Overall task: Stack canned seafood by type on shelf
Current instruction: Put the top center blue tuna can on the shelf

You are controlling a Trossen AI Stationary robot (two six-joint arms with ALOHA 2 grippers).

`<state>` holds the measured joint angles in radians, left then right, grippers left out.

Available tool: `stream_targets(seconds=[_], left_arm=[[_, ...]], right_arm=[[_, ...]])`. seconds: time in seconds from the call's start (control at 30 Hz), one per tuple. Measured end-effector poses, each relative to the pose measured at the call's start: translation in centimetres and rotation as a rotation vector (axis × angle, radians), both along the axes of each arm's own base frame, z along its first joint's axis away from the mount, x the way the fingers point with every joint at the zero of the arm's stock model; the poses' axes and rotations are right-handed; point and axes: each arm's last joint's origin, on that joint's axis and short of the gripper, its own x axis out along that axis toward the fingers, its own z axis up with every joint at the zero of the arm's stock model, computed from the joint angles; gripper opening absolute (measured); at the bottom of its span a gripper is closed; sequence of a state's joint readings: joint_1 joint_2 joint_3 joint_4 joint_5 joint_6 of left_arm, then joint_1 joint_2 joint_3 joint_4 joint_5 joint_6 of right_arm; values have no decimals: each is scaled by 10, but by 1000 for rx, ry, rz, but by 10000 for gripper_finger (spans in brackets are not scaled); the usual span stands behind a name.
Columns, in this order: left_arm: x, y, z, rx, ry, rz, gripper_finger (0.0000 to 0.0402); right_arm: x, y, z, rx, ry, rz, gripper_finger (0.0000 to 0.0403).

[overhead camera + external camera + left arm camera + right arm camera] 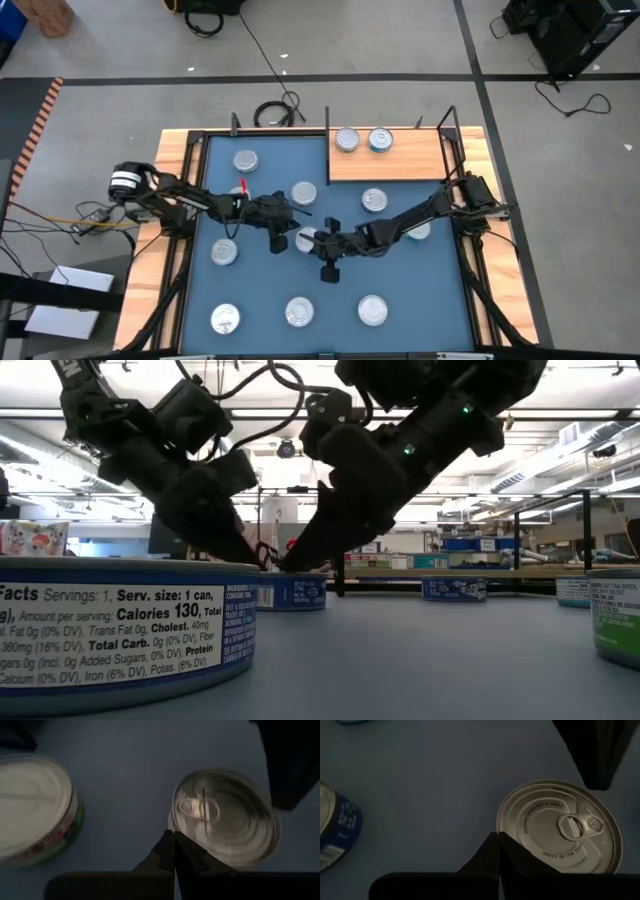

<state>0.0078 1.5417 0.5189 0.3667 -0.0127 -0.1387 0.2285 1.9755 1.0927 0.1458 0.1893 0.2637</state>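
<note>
Looking straight down in the high view: both arms reach to the middle of the blue mat (400, 300) and meet over one tin (306, 239). Left gripper (283, 232) sits on that tin's left side, right gripper (322, 243) on its right. Shelf (400, 160), a light wooden board, lies at the mat's far right corner with two tins (347, 140) side by side on it near its far edge. Other tins lie scattered singly on the mat; three stand in a row (299, 313) along the near edge.

Low view: both arms come down from above and their dark fingertips converge on a blue-labelled tin (291, 591) in mid-table. A large tin with a nutrition label (125, 630) fills the near left; a green-labelled one (618, 618) stands at the right edge.

Left wrist view: left gripper (174, 851) has its fingers pressed together, nothing between them, the tips at the rim of a pull-tab tin (225, 817). A red-and-green-labelled tin (35, 810) sits apart.

Right wrist view: right gripper (498, 851) likewise fully closed and empty, tips at the rim of the pull-tab tin (560, 827). A blue-labelled tin (337, 827) lies well apart.
</note>
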Motion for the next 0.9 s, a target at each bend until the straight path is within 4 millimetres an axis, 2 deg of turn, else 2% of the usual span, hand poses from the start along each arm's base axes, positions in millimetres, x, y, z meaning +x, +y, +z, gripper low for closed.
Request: stream_targets(seconds=[0.23, 0.53, 0.9], left_arm=[[0, -3, -7, -40, 30, -13, 7], [0, -13, -5, -47, 18, -56, 7], [1, -39, 0, -53, -38, -157, 7]], right_arm=[[-4, -5, 4, -7, 37, -47, 7], [-19, -10, 14, -64, 147, -103, 7], [-40, -16, 37, -108, 239, -116, 15]])
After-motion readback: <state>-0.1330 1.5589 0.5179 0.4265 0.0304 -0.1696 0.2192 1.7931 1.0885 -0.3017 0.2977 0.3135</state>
